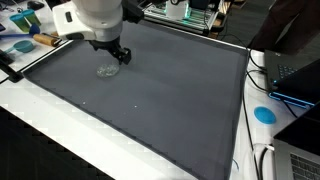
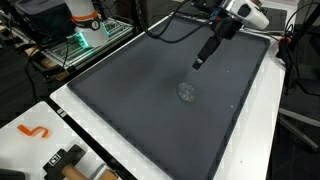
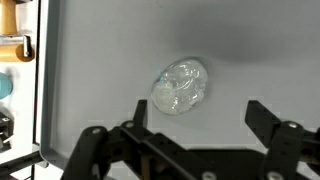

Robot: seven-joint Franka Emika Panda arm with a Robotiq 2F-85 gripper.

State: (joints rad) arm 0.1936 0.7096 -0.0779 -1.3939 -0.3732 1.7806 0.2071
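Note:
A small clear crumpled plastic lump (image 3: pixel 181 86) lies on the dark grey mat (image 1: pixel 160 100); both exterior views show the lump (image 1: pixel 107 70) (image 2: pixel 186 92) as a pale glint. My gripper (image 3: pixel 198 113) hovers above the mat with its jaws wide open and nothing between them. In the wrist view the lump sits just beyond the left finger (image 3: pixel 141 112), apart from it. In an exterior view the gripper (image 1: pixel 119 55) hangs just above and beside the lump. In an exterior view the gripper (image 2: pixel 199 62) is above the mat, short of the lump.
A white table rim (image 1: pixel 60 135) frames the mat. Laptops and cables (image 1: pixel 290 80) and a blue disc (image 1: pixel 264 114) lie along one side. Small objects clutter a corner (image 1: pixel 25 40). An orange hook (image 2: pixel 33 130) and tools (image 2: pixel 62 160) rest on the white edge.

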